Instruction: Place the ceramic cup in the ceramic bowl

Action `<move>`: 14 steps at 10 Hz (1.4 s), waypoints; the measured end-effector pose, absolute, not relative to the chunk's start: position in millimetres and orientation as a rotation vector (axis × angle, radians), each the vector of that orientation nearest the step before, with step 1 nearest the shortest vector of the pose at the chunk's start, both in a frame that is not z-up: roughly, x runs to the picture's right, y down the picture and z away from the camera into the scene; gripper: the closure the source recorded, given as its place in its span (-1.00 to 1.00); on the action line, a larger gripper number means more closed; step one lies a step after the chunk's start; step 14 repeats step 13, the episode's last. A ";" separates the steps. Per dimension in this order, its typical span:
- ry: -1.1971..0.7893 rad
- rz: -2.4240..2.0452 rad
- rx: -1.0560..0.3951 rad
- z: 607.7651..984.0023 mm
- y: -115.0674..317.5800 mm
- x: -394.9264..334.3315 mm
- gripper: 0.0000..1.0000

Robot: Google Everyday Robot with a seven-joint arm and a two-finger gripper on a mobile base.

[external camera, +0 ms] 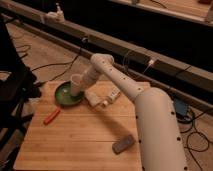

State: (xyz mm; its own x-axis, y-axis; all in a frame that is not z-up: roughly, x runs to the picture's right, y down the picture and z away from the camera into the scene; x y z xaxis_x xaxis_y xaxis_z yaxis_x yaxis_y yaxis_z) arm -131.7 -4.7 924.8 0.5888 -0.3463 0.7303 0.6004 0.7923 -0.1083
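The white ceramic cup (76,83) is upright over the right part of the green ceramic bowl (65,95), low at its rim. The bowl sits at the table's far left, and its orange-red handle (51,116) points toward the front left. My gripper (81,88) reaches in from the right and is opening at the cup's right side. The cup hides part of the gripper. I cannot tell whether the cup's base touches the bowl.
A white bottle (111,97) and a white packet (93,96) lie just right of the bowl. A grey flat object (123,144) lies near the front of the wooden table (75,140). A black chair (12,95) stands to the left. Cables run on the floor.
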 end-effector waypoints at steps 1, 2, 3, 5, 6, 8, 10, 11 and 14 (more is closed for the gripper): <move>-0.757 -0.565 -0.371 927.2 -2.1 -132.1 0.04; -0.754 -0.569 -0.379 929.9 1.3 -133.4 -0.17; -0.753 -0.574 -0.383 931.1 3.0 -135.8 -0.37; -0.754 -0.589 -0.388 930.9 5.3 -142.2 -0.60; -0.760 -0.600 -0.383 928.1 4.7 -144.9 -0.60; -0.787 -0.626 -0.357 915.6 -0.1 -153.7 -0.60; -0.829 -0.652 -0.296 888.9 -16.1 -162.9 -0.60; -0.847 -0.657 -0.271 877.5 -22.9 -165.0 -0.60; -0.887 -0.652 -0.220 851.9 -37.7 -166.9 -0.60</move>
